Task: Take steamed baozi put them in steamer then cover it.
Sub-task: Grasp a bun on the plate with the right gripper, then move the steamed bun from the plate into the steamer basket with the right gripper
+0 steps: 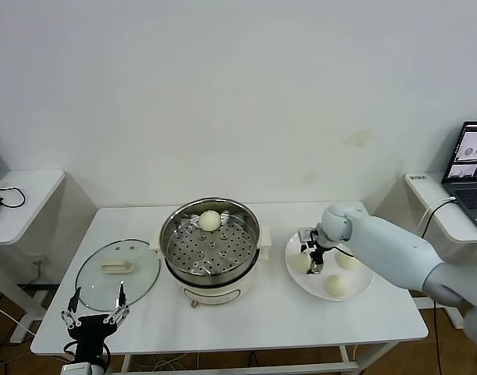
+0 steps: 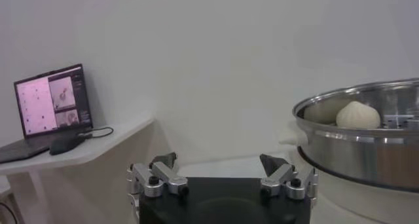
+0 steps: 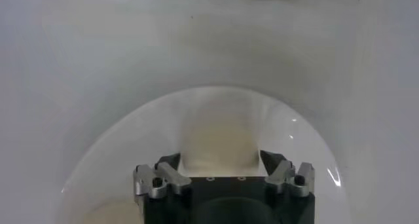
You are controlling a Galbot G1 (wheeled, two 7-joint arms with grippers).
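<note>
The steamer [image 1: 211, 275] stands mid-table with one baozi [image 1: 210, 220] on its perforated tray, also visible in the left wrist view [image 2: 357, 115] over the steel wall [image 2: 366, 150]. Three baozi lie on a white plate [image 1: 364, 278] to the steamer's right. My right gripper [image 1: 315, 266] is down over the plate's leftmost baozi [image 1: 302, 263]. In the right wrist view its open gripper [image 3: 220, 160] straddles that baozi [image 3: 219, 137]. The cover [image 1: 140, 280] lies flat on the table left of the steamer. My left gripper [image 1: 96, 306] is open and empty at the table's front left corner.
A laptop [image 1: 470, 156] sits on a side table at the right. Another side table [image 1: 23, 195] with cables stands at the left. The left wrist view shows a laptop [image 2: 52, 104] on a shelf. A white wall is behind the table.
</note>
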